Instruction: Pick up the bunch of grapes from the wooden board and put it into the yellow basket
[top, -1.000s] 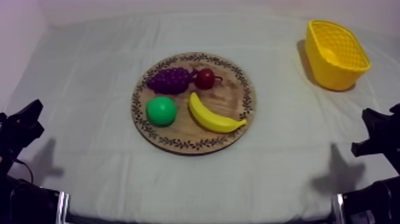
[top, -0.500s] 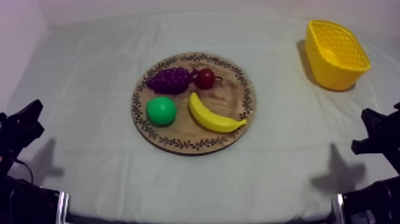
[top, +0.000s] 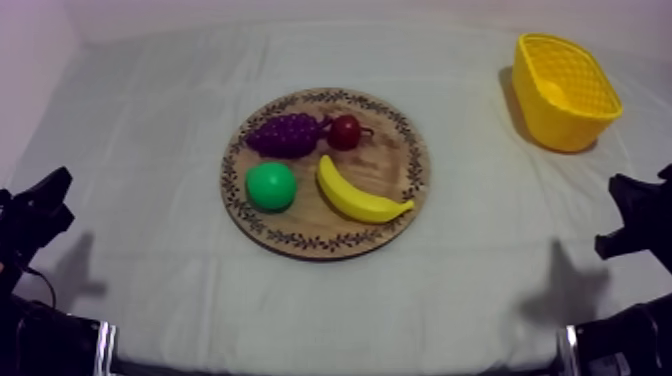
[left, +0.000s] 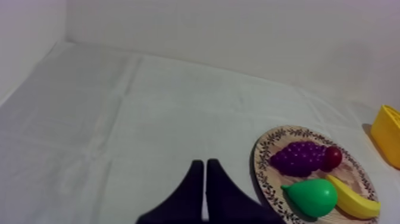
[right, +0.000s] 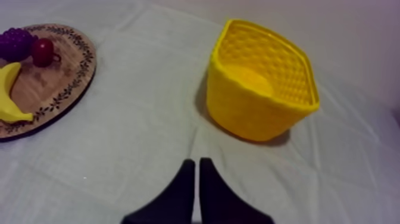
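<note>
The purple bunch of grapes (top: 285, 134) lies at the back left of the round wooden board (top: 390, 170), touching a small red fruit (top: 345, 131). The yellow basket (top: 565, 90) stands at the far right of the table, with nothing in it. My left gripper (top: 55, 190) rests low at the left edge; in its wrist view it (left: 205, 173) is shut, a narrow wedge short of the board (left: 269, 176) and grapes (left: 297, 158). My right gripper (top: 625, 195) hovers well above the table at the right; it (right: 195, 170) is shut, with the basket (right: 262, 89) ahead of it.
A green pear (top: 270, 186) and a yellow banana (top: 360, 197) share the front half of the board. The grey-white cloth (top: 150, 130) spreads around the board. A wall rises behind the table.
My right arm has shifted slightly toward the right edge of the top view. Left arm, fruit and basket have not moved.
</note>
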